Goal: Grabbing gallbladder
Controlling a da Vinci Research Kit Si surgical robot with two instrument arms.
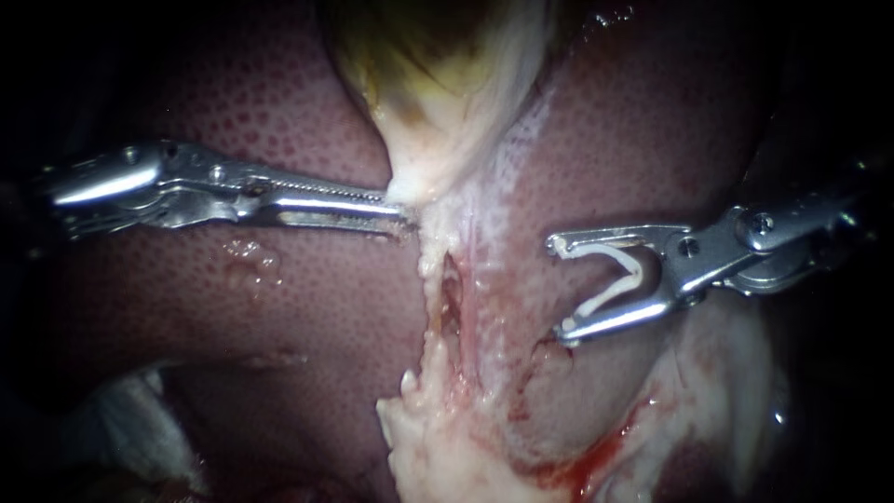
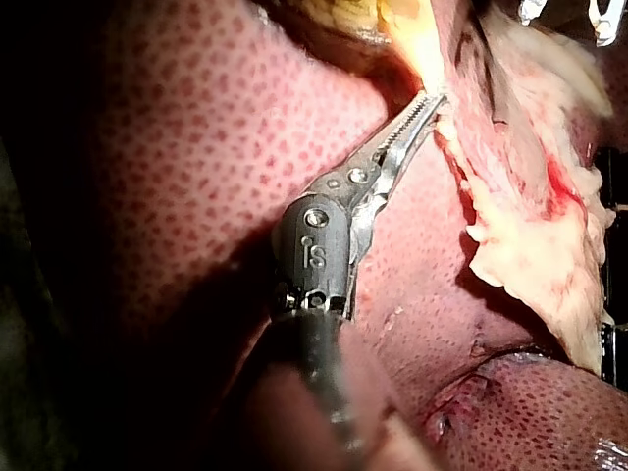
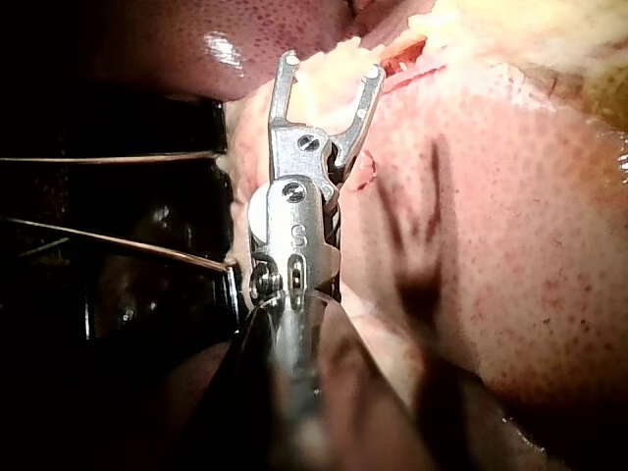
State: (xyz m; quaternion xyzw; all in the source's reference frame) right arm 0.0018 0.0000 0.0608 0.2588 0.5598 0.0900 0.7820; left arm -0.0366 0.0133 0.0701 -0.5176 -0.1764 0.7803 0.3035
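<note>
At frame centre, we find the left instrument (image 1: 402,212), jaws closed on just the narrow tip of the gallbladder (image 1: 438,93), and the right instrument (image 1: 559,287), jaws wide around a clip (image 1: 631,268); traction could tear or slip so small a bite.

Left instrument (image 1: 400,212), right instrument (image 1: 557,289), one clip (image 1: 626,278), one gallbladder (image 1: 447,93), one liver (image 1: 279,317)

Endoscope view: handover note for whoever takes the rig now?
Left instrument's end effector: jaws shut on the gallbladder, tips on its pale lower end.
Right instrument's end effector: jaws wide apart, holding a white clip, over the liver.
Done: gallbladder grabbed.
Left: check the grip looks firm; clip not yet placed.
</note>
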